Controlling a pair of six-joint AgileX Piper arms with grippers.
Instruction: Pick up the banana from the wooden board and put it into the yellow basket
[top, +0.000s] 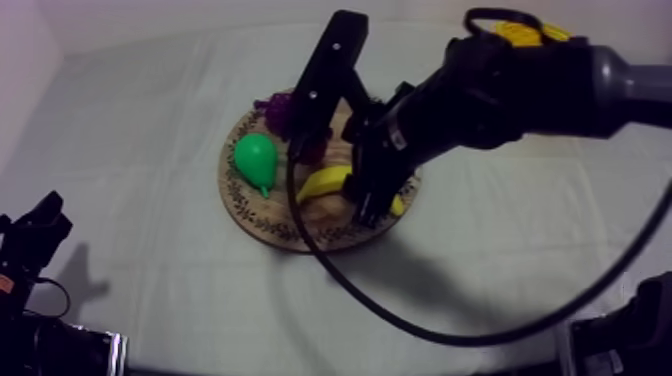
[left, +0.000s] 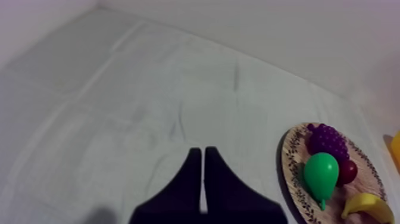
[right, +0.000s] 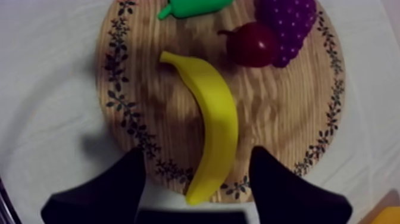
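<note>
The yellow banana (right: 214, 119) lies on the round wooden board (right: 286, 113), near its rim. My right gripper (right: 199, 179) hangs open over the banana's near end, with one black finger (right: 119, 184) on each side and neither touching it. From above, the right arm reaches in from the upper right, and its gripper (top: 365, 207) covers part of the banana (top: 325, 183). The yellow basket (top: 525, 32) sits at the far right, behind the arm. My left gripper (left: 204, 179) is shut on nothing and rests low at the left (top: 38, 228).
A green pear (top: 256, 158), purple grapes (top: 275, 108) and a small red fruit (right: 253, 44) share the board (top: 290, 232) with the banana. A black cable loops over the cloth in front of the board. Open cloth lies to the left.
</note>
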